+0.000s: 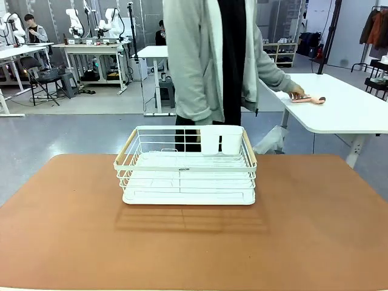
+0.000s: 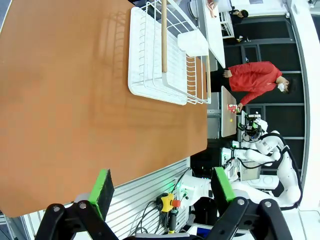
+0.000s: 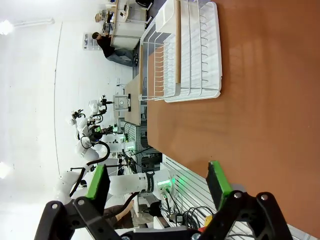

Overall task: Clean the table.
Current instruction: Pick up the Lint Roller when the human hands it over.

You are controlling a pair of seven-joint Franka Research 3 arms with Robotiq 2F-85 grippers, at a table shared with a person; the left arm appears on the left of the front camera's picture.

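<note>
Desk [image 1: 73, 230]: the reddish-brown top is spread out ahead of and beneath both sets of jaws. No loose items or spills can be made out on it.

White dish rack [image 1: 188, 182]: stood on the desk well ahead of the jaws, roughly midway between the two sets. Nothing is held in it but a white caddy [image 1: 219, 140] on its far side.

Person [image 1: 206, 60]: seen beyond the rack, one hand [image 1: 297, 93] laid on a pinkish item [image 1: 310, 99] on a white-topped desk [image 1: 345, 115], far from either jaws.

Left jaws: spread fully apart, left pads [image 2: 102, 187] bare, nothing gripped.

Right jaws: likewise spread wide, right pads [image 3: 97, 182] bare, nothing gripped.

Progress: judged either finished or not begun. Only the rack is on the desk, so little is seen to be cleared.
</note>
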